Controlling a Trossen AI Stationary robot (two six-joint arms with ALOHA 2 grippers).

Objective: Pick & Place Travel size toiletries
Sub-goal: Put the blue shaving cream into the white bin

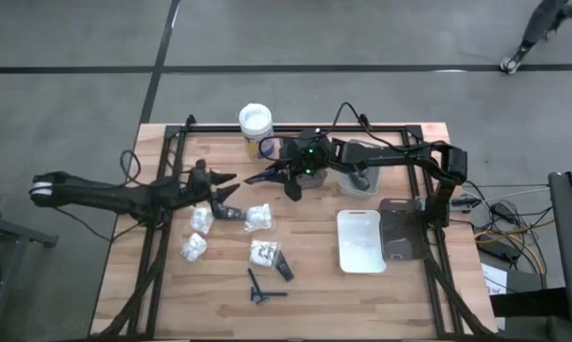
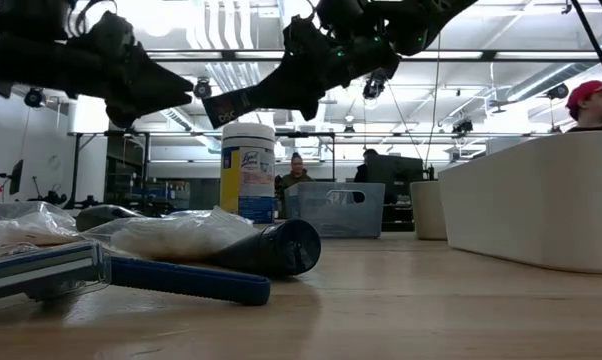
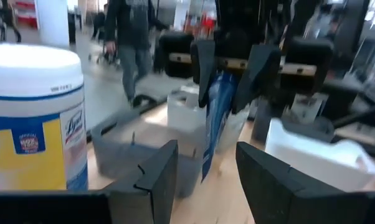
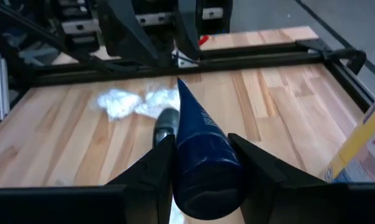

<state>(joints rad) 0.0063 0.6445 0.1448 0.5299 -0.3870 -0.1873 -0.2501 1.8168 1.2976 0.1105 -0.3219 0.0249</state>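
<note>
Overhead, table-level, two wrist views, shared tabletop [image 1: 305,285].

Bright ceiling lights [image 2: 231,25] glare overhead; left wrist view blurred.

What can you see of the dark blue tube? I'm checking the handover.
The dark blue, glossy plastic tube tapers from a round end to a flat crimped tip, with small pale print on its side. The right pincer clamps its thick end, holding it in the air above the wooden table, tip towards the open, empty left pincer.
</note>
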